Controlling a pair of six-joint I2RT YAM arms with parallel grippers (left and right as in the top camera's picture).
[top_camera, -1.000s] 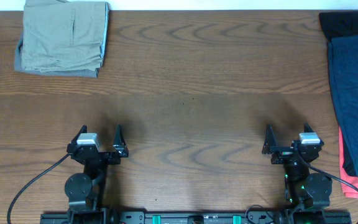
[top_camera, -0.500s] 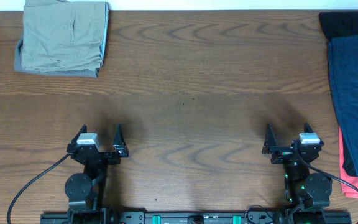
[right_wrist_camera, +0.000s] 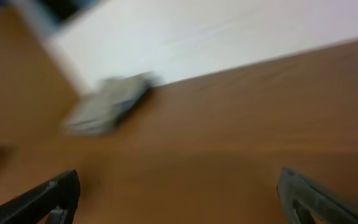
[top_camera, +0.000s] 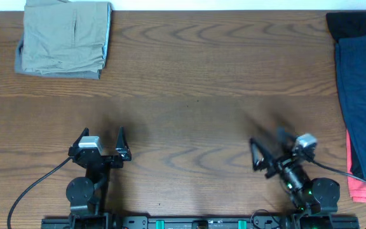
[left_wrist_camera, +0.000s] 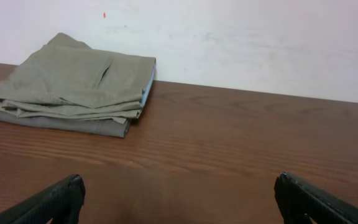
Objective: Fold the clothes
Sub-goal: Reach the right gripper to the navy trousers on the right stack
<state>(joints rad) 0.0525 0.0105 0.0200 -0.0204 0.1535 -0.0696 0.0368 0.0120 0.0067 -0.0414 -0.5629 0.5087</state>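
Observation:
A folded khaki garment lies at the table's far left corner; it also shows in the left wrist view and, blurred, in the right wrist view. A dark navy garment lies along the right edge, with a black one behind it and a pink one under its near end. My left gripper is open and empty near the front edge. My right gripper is open and empty, turned toward the left, its view motion-blurred.
The brown wooden table runs to a white wall at the back. Cables trail from both grippers at the front edge.
My right gripper has swung left and turned away from the clothes pile at the right. The left arm has not moved.

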